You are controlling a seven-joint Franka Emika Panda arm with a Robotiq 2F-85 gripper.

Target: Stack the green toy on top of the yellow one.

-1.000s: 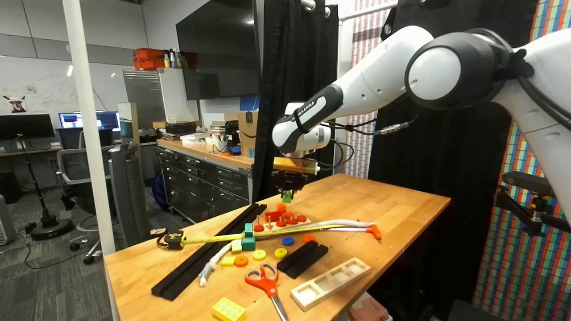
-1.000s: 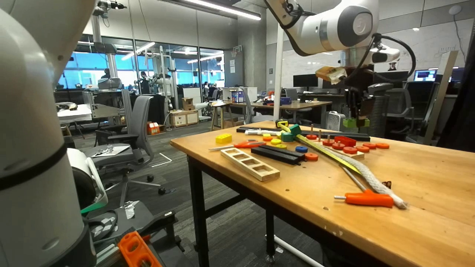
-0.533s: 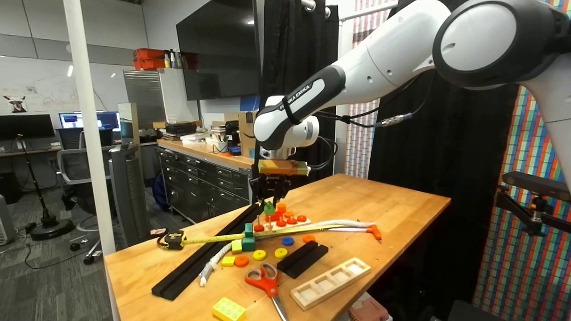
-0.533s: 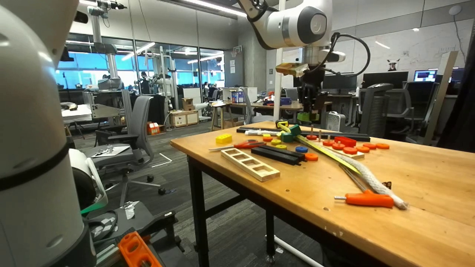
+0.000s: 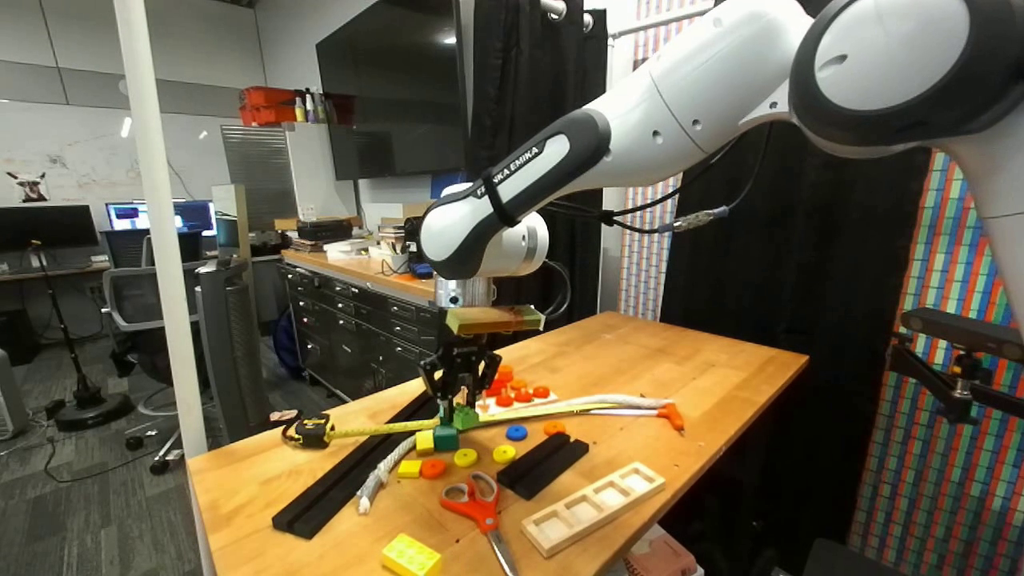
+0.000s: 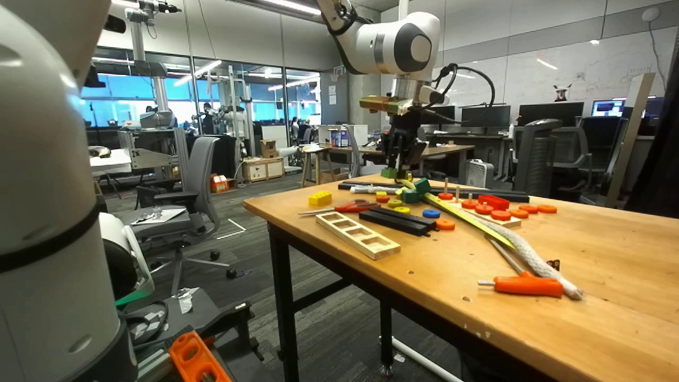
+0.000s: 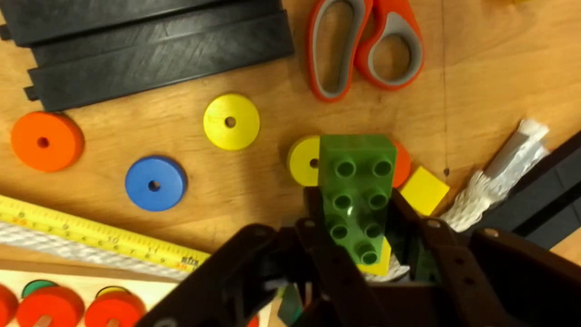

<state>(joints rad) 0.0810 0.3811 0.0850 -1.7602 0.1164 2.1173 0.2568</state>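
Gripper (image 7: 357, 200) has swung closer to the yellow brick (image 5: 410, 555) since a moment ago, green brick (image 7: 355, 193) pinched between its jaws. Yellow brick sits lower than the gripper, well apart, studs bare. I judge mid-transfer: further travel, alignment, lowering remain.

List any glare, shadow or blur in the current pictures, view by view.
Wrist view: a small glint on the studded face of the green block, a soft shadow on the table to its left in the picture, the tool dark and blurred toward the bottom edge; in an exterior view, a small bright reflection on the dark wall screen; in an exterior view, a ceiling light washed out to white.
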